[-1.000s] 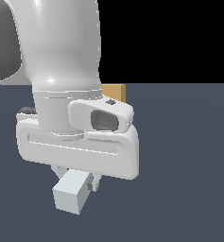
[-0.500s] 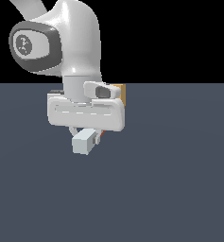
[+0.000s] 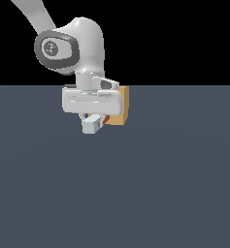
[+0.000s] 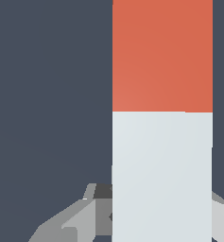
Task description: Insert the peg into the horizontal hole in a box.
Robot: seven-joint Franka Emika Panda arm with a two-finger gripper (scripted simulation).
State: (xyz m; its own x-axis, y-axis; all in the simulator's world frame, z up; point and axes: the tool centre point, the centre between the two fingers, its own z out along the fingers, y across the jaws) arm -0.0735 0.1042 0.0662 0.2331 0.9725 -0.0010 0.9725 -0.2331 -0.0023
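Note:
In the exterior view my gripper (image 3: 93,118) is shut on the peg (image 3: 90,126). The peg's pale grey end faces the camera. A bit of its orange-red end (image 3: 106,119) shows on the side toward the tan box (image 3: 122,107). The box stands just behind the gripper, on the exterior view's right, partly covered by the hand. The hole in the box is hidden. In the wrist view the peg (image 4: 162,175) runs down the frame right of centre, white near the fingers (image 4: 61,224) and orange-red (image 4: 162,56) at its far end. The box does not show there.
A flat dark grey-blue floor (image 3: 160,184) spreads around the box and the arm. The white arm (image 3: 80,43) rises above the gripper toward the exterior view's upper left.
The arm has carried the peg away from the camera toward the box. The gripper looks smaller now and sits right in front of the box. The grip on the peg is unchanged.

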